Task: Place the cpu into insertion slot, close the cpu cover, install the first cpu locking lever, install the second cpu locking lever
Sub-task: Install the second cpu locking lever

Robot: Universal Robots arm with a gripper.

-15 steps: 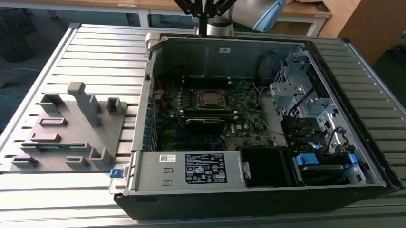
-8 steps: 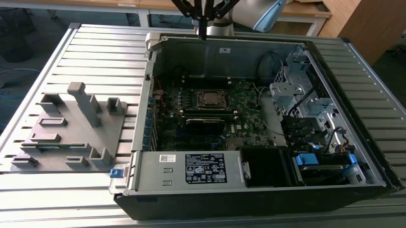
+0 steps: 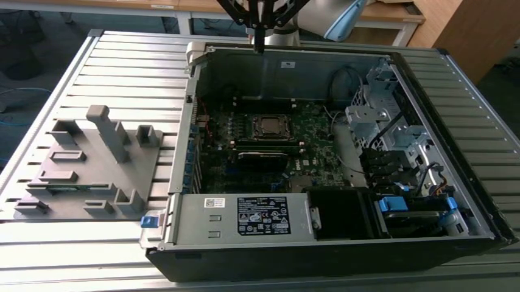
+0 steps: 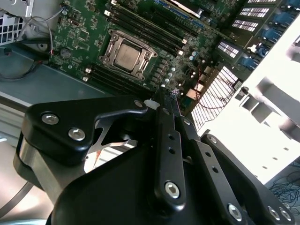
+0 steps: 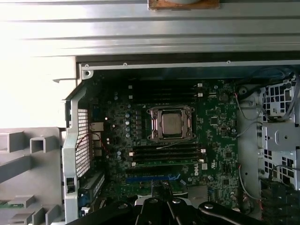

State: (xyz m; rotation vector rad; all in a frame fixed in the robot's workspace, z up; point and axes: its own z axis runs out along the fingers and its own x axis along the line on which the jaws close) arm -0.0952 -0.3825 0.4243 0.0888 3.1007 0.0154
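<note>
The cpu (image 5: pixel 170 123) lies flat in the insertion slot (image 3: pixel 253 128) on the green board inside the open computer case (image 3: pixel 189 121). Its grey-brown face (image 4: pixel 127 55) shows through the square cut-out of the silvery cpu cover (image 5: pixel 171 110), which lies down over it (image 4: pixel 111 48). I cannot make out how the locking levers stand. My gripper (image 3: pixel 258 47) hangs high above the board, roughly over the slot. Its black fingers (image 4: pixel 165 112) are shut together with nothing between them, and the gripper (image 5: pixel 161 190) points toward the board.
Long black memory strips (image 5: pixel 166 153) flank the slot. A metal drive cage with cables (image 3: pixel 382 121) fills the case at the exterior view's right, and a power supply box (image 3: pixel 243 216) sits at its front. A grey fixture plate (image 3: pixel 89 164) stands on the slatted table at the left.
</note>
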